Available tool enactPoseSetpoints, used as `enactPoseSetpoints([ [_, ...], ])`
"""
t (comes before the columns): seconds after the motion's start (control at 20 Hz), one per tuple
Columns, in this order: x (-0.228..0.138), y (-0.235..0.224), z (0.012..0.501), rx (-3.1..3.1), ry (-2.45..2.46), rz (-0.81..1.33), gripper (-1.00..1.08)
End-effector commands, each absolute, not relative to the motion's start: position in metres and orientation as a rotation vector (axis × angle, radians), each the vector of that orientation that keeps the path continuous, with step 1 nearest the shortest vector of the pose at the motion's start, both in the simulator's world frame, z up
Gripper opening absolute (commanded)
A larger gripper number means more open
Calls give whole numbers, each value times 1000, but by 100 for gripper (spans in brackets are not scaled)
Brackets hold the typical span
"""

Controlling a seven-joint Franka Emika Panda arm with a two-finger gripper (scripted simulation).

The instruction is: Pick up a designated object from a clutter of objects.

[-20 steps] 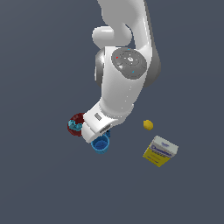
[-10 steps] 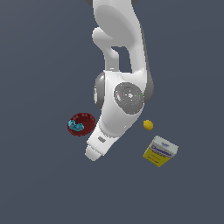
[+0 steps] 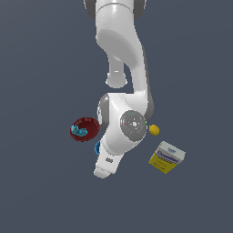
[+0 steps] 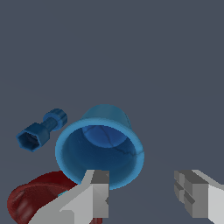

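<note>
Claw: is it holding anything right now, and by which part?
Nothing held. The claw is open, fingers apart, beside the blue cup, not closed on its rim.

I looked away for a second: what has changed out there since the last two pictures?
The arm has swung down over the blue cup, which now shows in the exterior view only as a sliver beside the wrist. In the wrist view the gripper is open with one finger at the cup's rim; nothing is held. The red bowl, lemon and box have not moved.
</note>
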State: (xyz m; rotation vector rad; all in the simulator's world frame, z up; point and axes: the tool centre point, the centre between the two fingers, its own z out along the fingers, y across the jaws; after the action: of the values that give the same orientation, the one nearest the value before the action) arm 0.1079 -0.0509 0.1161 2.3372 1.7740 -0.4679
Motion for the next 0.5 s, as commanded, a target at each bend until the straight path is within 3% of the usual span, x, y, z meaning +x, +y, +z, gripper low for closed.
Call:
enactPoseSetpoints([
  [0.0, 110, -53, 107, 2291, 1830, -490, 28],
  [0.45, 112, -58, 92, 2215, 1917, -527, 28],
])
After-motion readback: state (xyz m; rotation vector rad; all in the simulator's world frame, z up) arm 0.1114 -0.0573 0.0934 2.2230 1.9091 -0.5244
